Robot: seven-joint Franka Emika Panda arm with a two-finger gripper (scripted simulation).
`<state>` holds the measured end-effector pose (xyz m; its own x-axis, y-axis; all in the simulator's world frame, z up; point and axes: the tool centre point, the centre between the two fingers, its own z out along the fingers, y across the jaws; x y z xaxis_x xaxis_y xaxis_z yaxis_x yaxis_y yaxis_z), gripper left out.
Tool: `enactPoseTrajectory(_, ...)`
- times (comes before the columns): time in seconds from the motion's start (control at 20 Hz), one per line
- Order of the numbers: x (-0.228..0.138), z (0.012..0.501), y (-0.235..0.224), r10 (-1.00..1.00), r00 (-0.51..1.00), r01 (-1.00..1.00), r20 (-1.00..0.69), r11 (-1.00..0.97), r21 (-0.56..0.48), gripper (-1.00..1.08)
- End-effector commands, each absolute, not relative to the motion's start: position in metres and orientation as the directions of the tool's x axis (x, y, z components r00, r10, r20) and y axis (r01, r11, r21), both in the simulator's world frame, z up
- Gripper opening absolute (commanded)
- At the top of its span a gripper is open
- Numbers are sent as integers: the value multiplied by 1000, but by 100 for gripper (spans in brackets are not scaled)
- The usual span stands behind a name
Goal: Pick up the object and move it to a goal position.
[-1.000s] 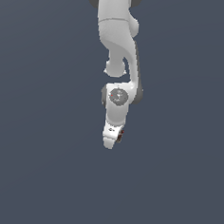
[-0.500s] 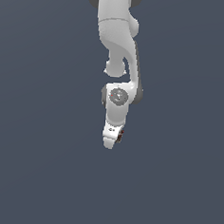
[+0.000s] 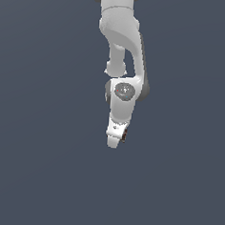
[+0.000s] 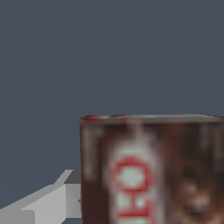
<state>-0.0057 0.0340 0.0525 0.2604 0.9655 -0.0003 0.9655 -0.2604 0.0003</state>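
Dark red and brown with whitish markings, the object (image 4: 151,170) fills the near part of the wrist view, a pale grey finger (image 4: 43,203) of the end effector (image 3: 117,137) beside it. From the exterior view the box (image 3: 124,133) shows only as a dark sliver at the right edge of the end effector's tip, so the end effector appears closed on it and carrying it; whether it is clear of the dark grey worktop (image 3: 33,175) cannot be told. To do the carry well, I would keep the grip firm and move smoothly, without wrist twists. Its printed face looks toward the wrist camera; its long axis cannot be told, since the box is cut off. No goal marker is visible farther off.
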Motion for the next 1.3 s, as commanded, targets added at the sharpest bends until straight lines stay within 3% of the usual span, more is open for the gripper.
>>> enactPoseTrajectory(0.0,-1,71,41,966,260,966,0,-260,1,-100)
enactPoseTrajectory(0.8,39,228,106,966,259,966,1,-259,0,-100)
enactPoseTrajectory(1.25,56,280,127,966,260,966,1,-260,0,-100)
